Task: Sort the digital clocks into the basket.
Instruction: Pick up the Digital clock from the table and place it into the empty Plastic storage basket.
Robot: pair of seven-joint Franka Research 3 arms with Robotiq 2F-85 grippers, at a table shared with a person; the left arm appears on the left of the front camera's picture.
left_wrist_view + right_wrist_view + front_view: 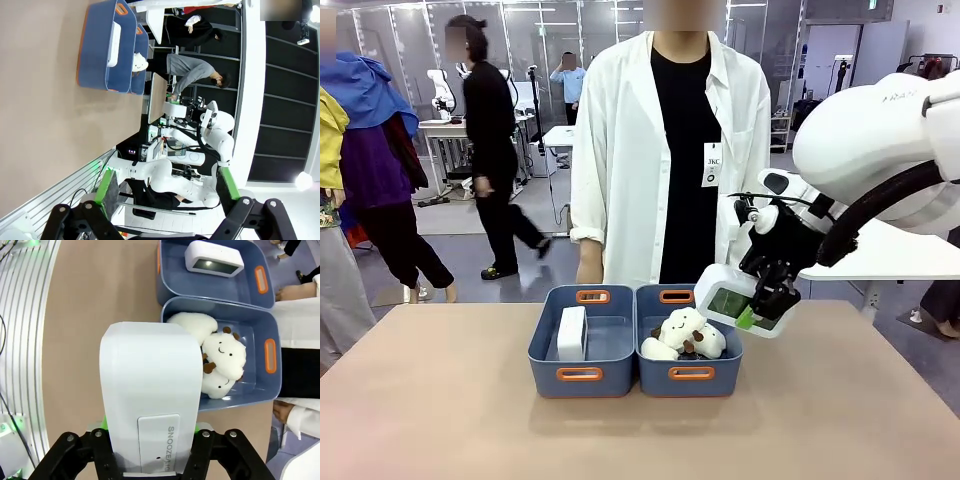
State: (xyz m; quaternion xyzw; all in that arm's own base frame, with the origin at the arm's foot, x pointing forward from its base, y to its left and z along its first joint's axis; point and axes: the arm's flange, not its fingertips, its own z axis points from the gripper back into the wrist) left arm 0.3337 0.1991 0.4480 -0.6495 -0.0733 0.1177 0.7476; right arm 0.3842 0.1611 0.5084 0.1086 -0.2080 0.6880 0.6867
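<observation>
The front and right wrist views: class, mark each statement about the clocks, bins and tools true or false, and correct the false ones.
1. The right tool holds a digital clock. True.
2. The held clock is already inside a bin. False: it hangs in the air above the right-hand bin's outer edge.
3. A second clock stands in the left-hand bin. True.
4. The plush toys share a bin with that clock. False: they lie in the right-hand bin.
5. The left tool grips a plush toy. False: it is open and holds nothing.
</observation>
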